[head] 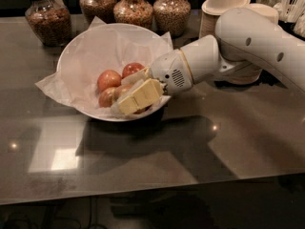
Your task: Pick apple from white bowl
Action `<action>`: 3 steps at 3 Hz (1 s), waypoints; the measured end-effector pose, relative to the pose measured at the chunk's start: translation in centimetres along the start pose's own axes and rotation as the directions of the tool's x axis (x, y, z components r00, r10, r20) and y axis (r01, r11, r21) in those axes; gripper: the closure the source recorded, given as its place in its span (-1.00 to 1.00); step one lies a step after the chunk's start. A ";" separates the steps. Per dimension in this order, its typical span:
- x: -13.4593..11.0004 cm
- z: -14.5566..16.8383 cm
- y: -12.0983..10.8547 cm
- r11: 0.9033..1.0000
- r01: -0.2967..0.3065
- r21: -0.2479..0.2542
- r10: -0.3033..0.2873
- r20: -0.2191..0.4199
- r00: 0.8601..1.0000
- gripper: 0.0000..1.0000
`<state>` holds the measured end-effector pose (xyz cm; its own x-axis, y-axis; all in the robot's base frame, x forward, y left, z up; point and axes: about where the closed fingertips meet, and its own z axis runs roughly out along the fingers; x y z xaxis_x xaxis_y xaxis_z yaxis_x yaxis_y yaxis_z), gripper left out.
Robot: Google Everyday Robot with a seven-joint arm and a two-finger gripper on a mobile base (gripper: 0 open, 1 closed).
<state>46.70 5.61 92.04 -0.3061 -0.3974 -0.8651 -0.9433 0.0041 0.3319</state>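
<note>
The white arm [248, 42] reaches in from the right and tips down into the white bowl [90, 46]. The gripper [140, 95] lies low inside the bowl, right over the apple [121, 90], which is partly hidden. A redder apple [108, 79] sits just beside it. I cannot tell if the gripper holds anything.
</note>
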 end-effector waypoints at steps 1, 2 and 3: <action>0.5 0.8 -0.7 1.000 -0.014 -0.006 0.014 -0.006 1.000 -0.62; 0.5 0.8 -0.7 1.000 -0.014 -0.006 0.014 -0.006 1.000 -0.25; 0.5 0.8 -0.7 1.000 -0.014 -0.006 0.014 -0.007 1.000 0.22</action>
<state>47.11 6.13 91.05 -0.3185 -0.4033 -0.8579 -0.9381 0.0039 0.3464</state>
